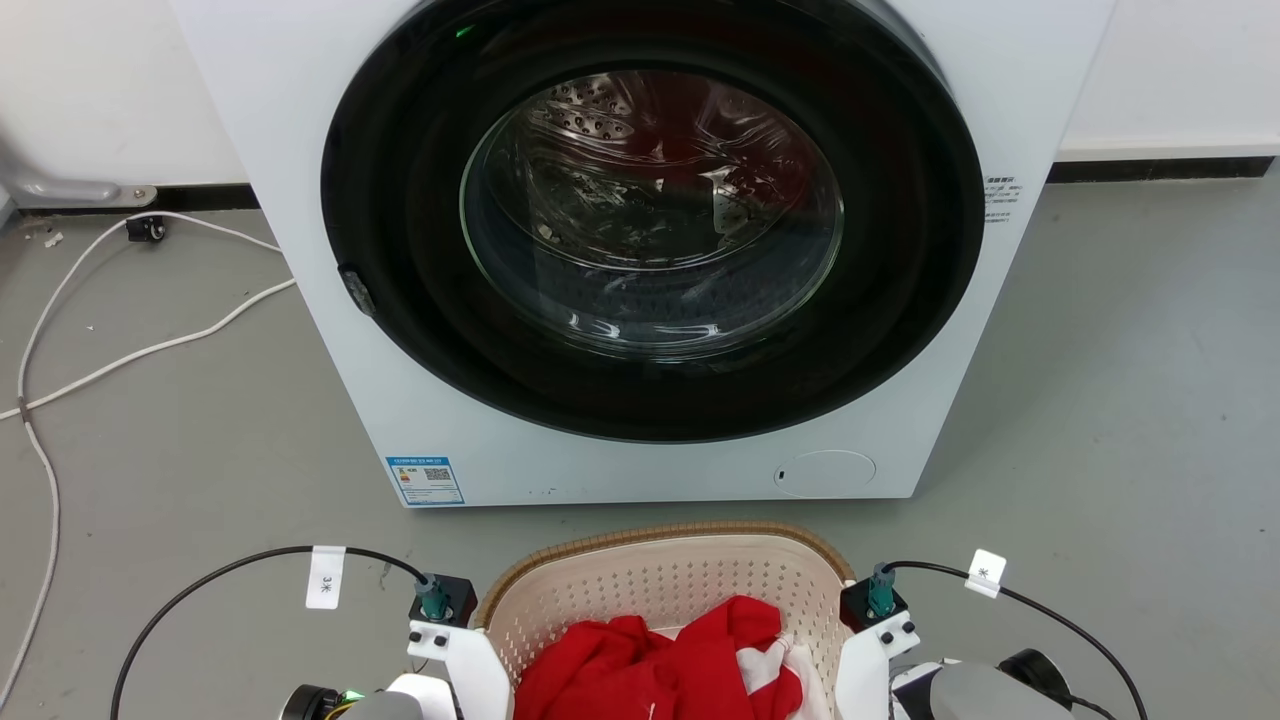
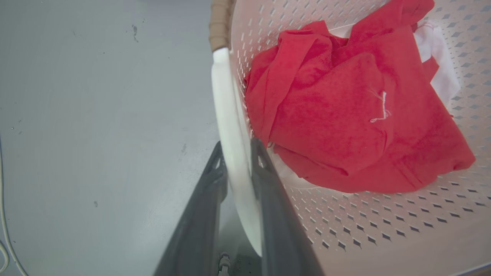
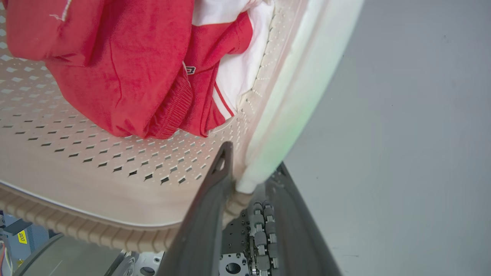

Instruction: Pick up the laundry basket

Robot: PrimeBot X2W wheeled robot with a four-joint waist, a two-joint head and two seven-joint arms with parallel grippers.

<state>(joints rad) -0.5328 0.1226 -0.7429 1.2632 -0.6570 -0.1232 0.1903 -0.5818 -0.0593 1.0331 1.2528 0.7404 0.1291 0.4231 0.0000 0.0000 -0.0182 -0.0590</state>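
Note:
The laundry basket (image 1: 660, 585) is cream, perforated and brown-rimmed, and it sits at the bottom centre of the head view, in front of the washing machine. It holds a red cloth (image 1: 650, 665) and a white garment (image 2: 441, 73). My left gripper (image 2: 238, 151) is shut on the basket's white left handle (image 2: 226, 115), one finger on each side of it. My right gripper (image 3: 253, 163) clamps the white right handle (image 3: 291, 115) the same way. The inner wall of the basket (image 3: 76, 161) and the red cloth (image 3: 115, 57) lie to the left of the right fingers.
A white front-loading washing machine (image 1: 420, 400) with a shut round glass door (image 1: 650, 215) stands just beyond the basket. White cables (image 1: 120, 355) trail over the grey floor at the left. Bare grey floor (image 1: 1120, 400) lies to the right of the machine.

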